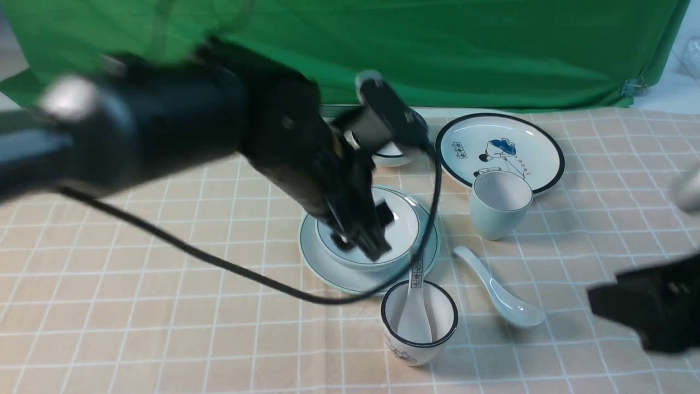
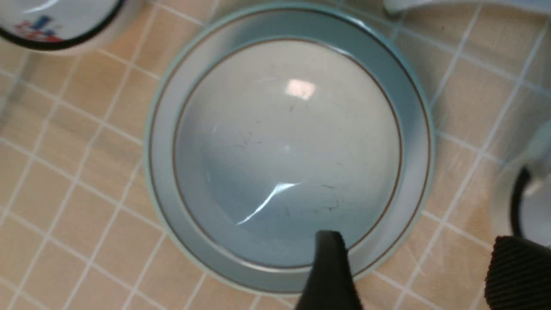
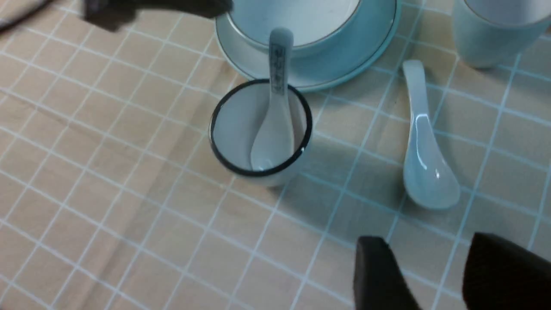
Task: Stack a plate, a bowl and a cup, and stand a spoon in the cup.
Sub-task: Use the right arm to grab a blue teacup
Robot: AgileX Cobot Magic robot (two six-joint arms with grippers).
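The plain bowl [image 1: 404, 230] sits on the plain plate [image 1: 328, 268] at the table's middle; both also show in the left wrist view, the bowl [image 2: 284, 150] on the plate [image 2: 160, 146]. My left gripper [image 1: 366, 232] hangs just over the bowl, open and empty [image 2: 422, 258]. The plain cup [image 1: 500, 202] stands upright to the right of the plate. The plain spoon [image 1: 497, 287] lies flat on the cloth in front of the cup, and shows in the right wrist view [image 3: 426, 163]. My right gripper [image 1: 651, 312] is open and empty [image 3: 434, 258], high at the right, short of the spoon.
A black-rimmed cup [image 1: 418, 323] holding a spoon with printed characters [image 1: 415, 301] stands just in front of the plate. A cartoon plate [image 1: 500, 150] lies at the back right. A small black-rimmed bowl [image 1: 391, 156] is half hidden behind my left arm. A green cloth hangs at the back.
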